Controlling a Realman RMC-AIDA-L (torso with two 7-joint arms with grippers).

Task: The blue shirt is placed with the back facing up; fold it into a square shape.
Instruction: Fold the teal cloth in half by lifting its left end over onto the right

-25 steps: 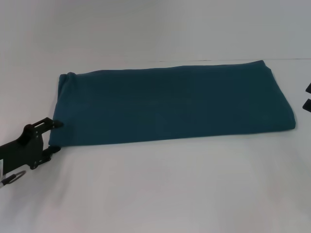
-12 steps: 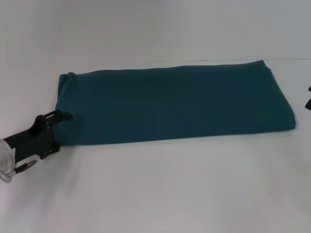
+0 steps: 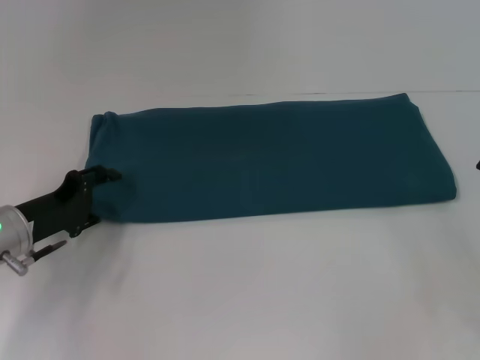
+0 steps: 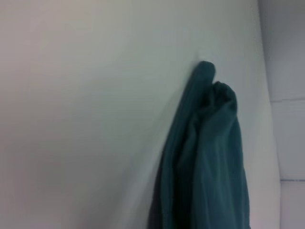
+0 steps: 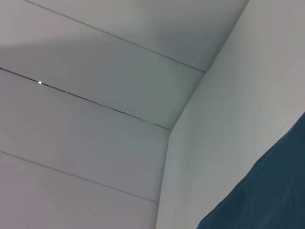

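Observation:
The blue shirt (image 3: pixel 270 157) lies folded into a long plain teal band across the white table (image 3: pixel 247 292), its long side running left to right. My left gripper (image 3: pixel 103 197) is at the shirt's left near corner, open, with one black finger over the cloth and the other at the near edge. The left wrist view shows the shirt's (image 4: pixel 209 157) stacked folded layers close up. The right wrist view catches only a corner of the shirt (image 5: pixel 271 191). Of the right gripper (image 3: pixel 478 163), only a dark sliver shows at the head view's right edge.
The table's far edge meets a pale wall (image 3: pixel 225 45) behind the shirt. Bare white tabletop stretches in front of the shirt toward me. A panelled wall (image 5: pixel 95 119) fills most of the right wrist view.
My left gripper has slid right and forward onto the shirt's left near corner. The right gripper has drawn back almost out of the head view. The shirt has not moved.

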